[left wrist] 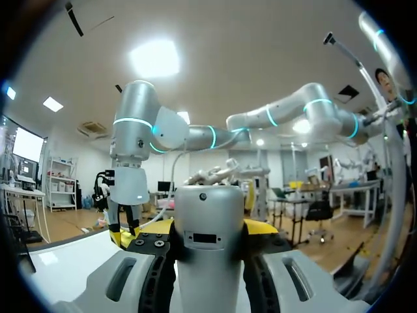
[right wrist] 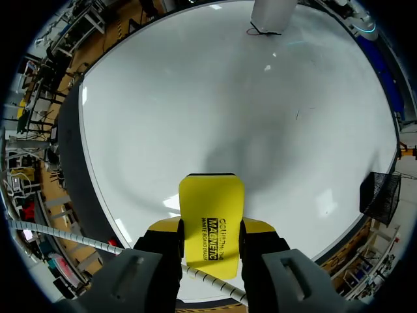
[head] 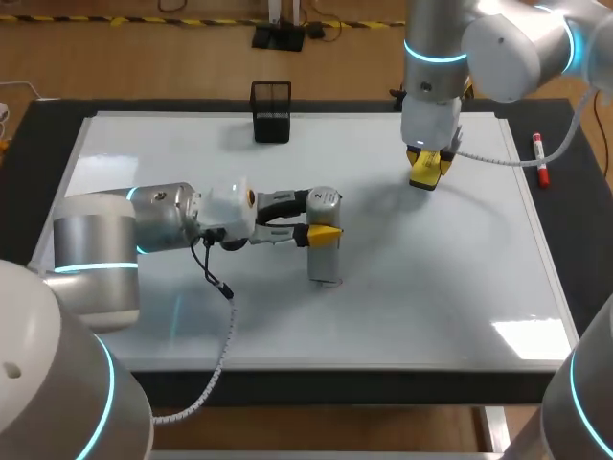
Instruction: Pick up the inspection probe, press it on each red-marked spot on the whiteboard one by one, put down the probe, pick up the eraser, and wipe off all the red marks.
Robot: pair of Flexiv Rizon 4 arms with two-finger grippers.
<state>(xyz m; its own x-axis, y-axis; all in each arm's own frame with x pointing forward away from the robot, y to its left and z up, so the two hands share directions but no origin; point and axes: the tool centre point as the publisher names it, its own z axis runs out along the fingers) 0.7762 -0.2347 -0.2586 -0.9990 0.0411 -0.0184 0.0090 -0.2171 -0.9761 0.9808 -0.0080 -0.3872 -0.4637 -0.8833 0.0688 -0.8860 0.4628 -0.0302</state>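
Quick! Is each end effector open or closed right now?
Left end effector: closed, holding the grey inspection probe.
Right end effector: closed, holding the yellow eraser.

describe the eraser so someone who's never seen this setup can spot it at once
Start at the big whiteboard and go to its far right part, where the right gripper points down. The eraser is the flat yellow block pinched between its fingers, unlike the grey cylindrical probe in the left gripper.
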